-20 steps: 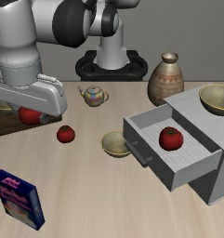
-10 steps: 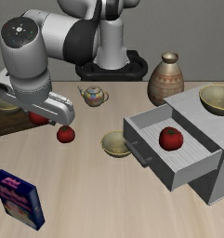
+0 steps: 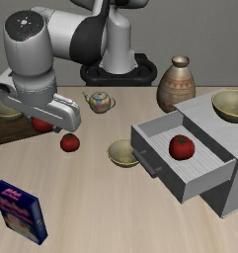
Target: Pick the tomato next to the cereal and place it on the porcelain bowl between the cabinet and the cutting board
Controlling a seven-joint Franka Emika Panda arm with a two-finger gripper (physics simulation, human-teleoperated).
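Observation:
A red tomato (image 3: 69, 142) lies on the table, the nearest one to the blue cereal box (image 3: 20, 210) at the front left. The pale porcelain bowl (image 3: 122, 152) sits between the cutting board (image 3: 6, 131) and the grey cabinet (image 3: 221, 132), just left of the open drawer. My gripper (image 3: 51, 118) hangs low over the board's right end, up and left of that tomato. A second tomato (image 3: 41, 125) peeks out from under the hand.
A third tomato (image 3: 182, 147) rests in the open drawer (image 3: 195, 170). A tan bowl (image 3: 229, 106) stands on the cabinet top. A small teapot (image 3: 99, 101) and a brown vase (image 3: 176, 84) stand at the back. A pale tan bowl (image 3: 4, 111) sits on the board.
The arm has swung back from the camera and the hand has shifted slightly rightward toward the table tomato. No object but the tomato under the hand has moved.

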